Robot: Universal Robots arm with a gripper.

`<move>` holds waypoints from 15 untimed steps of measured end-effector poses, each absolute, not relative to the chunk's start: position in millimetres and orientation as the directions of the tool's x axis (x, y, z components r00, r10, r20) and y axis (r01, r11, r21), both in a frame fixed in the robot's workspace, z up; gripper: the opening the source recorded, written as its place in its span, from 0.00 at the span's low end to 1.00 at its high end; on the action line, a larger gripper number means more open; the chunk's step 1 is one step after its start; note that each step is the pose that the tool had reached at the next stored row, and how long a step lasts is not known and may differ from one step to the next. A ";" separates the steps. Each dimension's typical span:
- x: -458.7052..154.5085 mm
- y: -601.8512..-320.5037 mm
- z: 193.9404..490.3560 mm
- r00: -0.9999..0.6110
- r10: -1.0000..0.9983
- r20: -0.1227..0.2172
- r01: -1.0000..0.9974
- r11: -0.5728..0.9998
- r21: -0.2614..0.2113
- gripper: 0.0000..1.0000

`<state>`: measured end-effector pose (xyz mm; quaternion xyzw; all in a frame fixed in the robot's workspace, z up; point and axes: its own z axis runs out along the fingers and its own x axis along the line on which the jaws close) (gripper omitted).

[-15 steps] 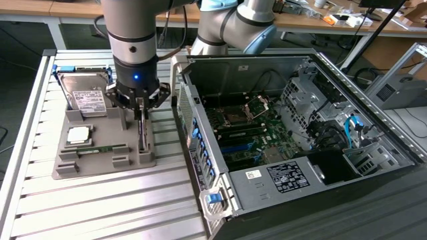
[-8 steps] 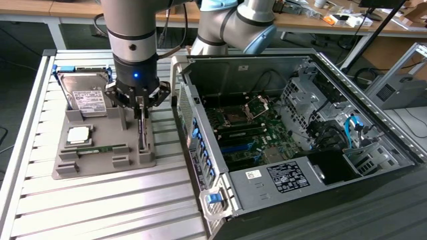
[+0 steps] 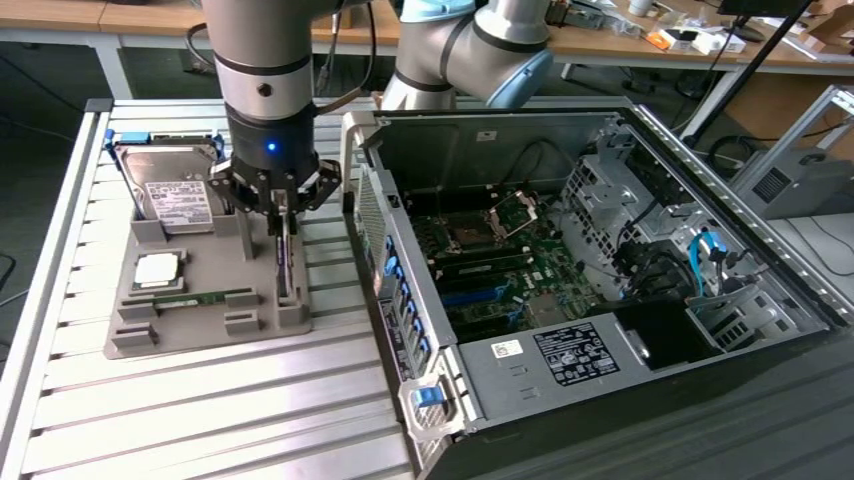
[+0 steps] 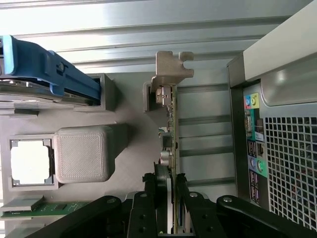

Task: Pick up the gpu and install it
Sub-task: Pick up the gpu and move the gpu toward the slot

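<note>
Gpu point(image 3: 283, 265) point(image 4: 171, 124): stood on edge in the grey tray point(image 3: 200, 325) point(image 4: 133, 99), just beside the open computer case point(image 3: 601, 250) point(image 4: 282, 59).
Jaws: the gripper point(image 3: 278, 205) point(image 4: 165, 181) is clamped on the gpu's upper edge.
Neighbours: hard drive point(image 3: 174, 195), processor point(image 3: 158, 268) and memory stick point(image 3: 200, 298) are seated alongside in the tray.
Wrist view: the silver bracket point(image 4: 171, 67) and the case's rear ports point(image 4: 253, 134) are shown.

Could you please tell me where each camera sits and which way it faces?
Exterior view: mounted high, looking down on the grey tray and open computer case; the arm and gripper show.
Wrist view: on the wrist, looking along the fingers, closed on the gpu standing on edge in the tray.
Both show the gpu, tray, hard drive and case.
</note>
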<state>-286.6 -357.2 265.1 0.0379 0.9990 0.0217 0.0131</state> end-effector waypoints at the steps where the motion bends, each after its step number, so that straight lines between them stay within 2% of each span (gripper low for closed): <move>1: -286.6 -357.2 265.4 -0.997 0.076 -0.025 0.075 0.996 0.044 0.27; 15: -286.6 -357.2 271.6 -0.997 0.076 -0.025 0.075 0.996 0.044 0.27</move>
